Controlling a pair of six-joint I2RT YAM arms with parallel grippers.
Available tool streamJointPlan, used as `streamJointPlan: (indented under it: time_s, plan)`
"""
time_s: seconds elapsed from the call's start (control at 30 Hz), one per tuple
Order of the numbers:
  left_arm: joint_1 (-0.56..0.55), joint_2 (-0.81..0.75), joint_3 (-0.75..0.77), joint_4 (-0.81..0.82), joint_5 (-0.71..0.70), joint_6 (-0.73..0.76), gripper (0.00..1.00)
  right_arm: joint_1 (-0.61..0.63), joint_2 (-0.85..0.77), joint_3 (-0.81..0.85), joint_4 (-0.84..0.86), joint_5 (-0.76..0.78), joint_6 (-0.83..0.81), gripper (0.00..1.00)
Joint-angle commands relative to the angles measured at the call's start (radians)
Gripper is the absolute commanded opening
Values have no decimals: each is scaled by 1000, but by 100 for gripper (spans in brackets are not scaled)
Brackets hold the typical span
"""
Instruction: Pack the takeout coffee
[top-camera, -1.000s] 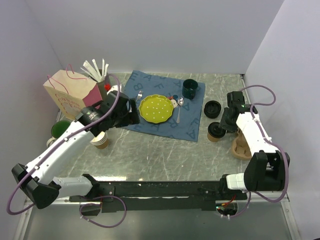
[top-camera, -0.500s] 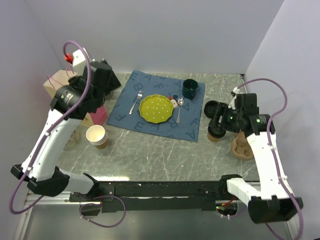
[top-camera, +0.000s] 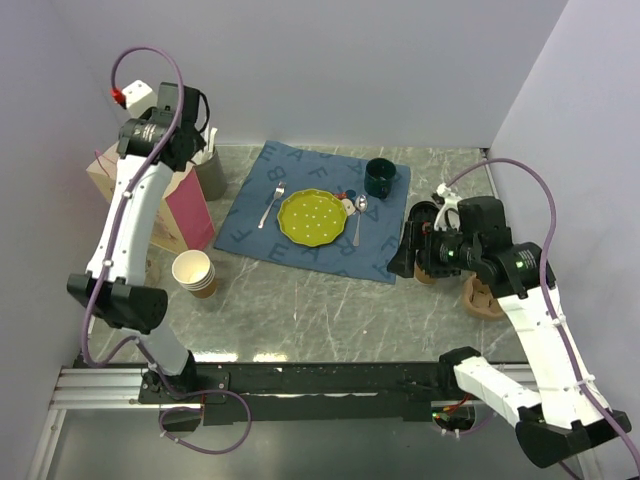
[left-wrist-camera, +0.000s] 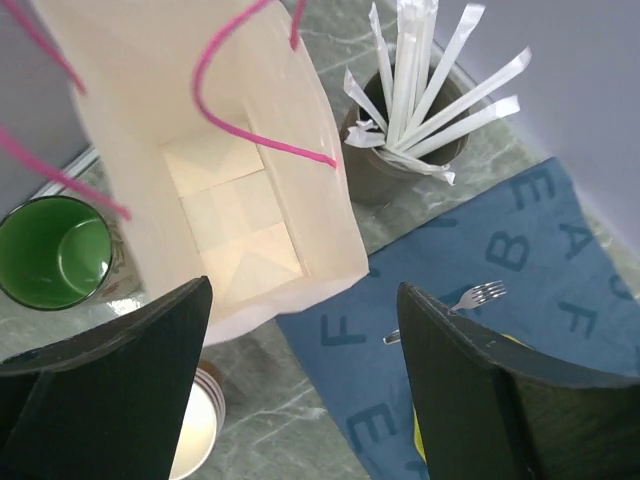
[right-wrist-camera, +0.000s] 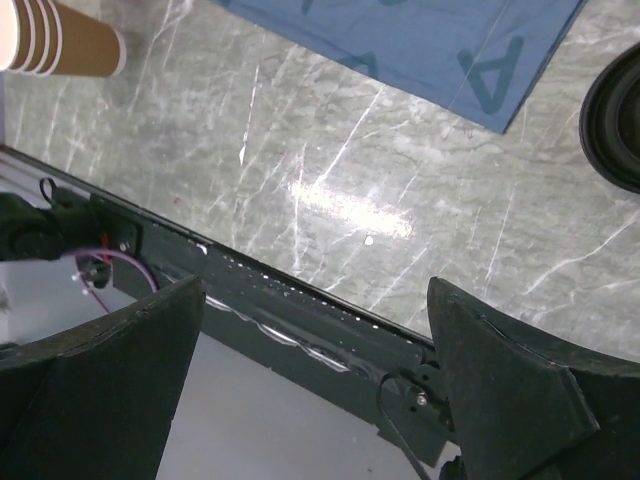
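The takeout coffee (top-camera: 430, 273), a tan cup with a black lid, stands right of the blue mat (top-camera: 300, 165). My right gripper (top-camera: 412, 250) hovers over it and hides most of it. In the right wrist view that gripper (right-wrist-camera: 320, 380) is open and holds nothing. A black round rim (right-wrist-camera: 615, 120) at that view's right edge may be the coffee's lid. My left gripper (top-camera: 190, 135) is raised high over the open paper bag (top-camera: 150, 205). It stands open (left-wrist-camera: 300, 390) and empty above the bag's mouth (left-wrist-camera: 230, 200).
Stacked lidless paper cups (top-camera: 195, 272) stand near the bag. On the mat are a yellow plate (top-camera: 312, 217), a fork (top-camera: 273, 202), a spoon (top-camera: 358, 215) and a dark mug (top-camera: 380, 178). Black lids (top-camera: 425, 213), a brown holder (top-camera: 485, 298), a straw cup (left-wrist-camera: 400, 150) and a green cup (left-wrist-camera: 55, 250) stand around.
The left arm rose from beside the stacked cups to high above the bag. The right arm lifted and swung left over the coffee, its jaws spreading wide.
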Motion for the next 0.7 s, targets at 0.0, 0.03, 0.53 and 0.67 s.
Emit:
streamJointPlan:
  time_s: [0.0, 0.03, 0.53, 0.67]
  plan:
    - [20, 32, -17, 70, 59, 61, 79, 32, 30, 89, -12, 50, -46, 100]
    - [28, 52, -20, 76, 66, 64, 79, 36, 38, 97, -18, 57, -51, 100]
    - [109, 214, -39, 178, 154, 151, 60, 44, 110, 100, -29, 54, -57, 100]
    - [109, 231, -9, 158, 134, 156, 45, 44, 113, 95, -30, 60, -55, 100]
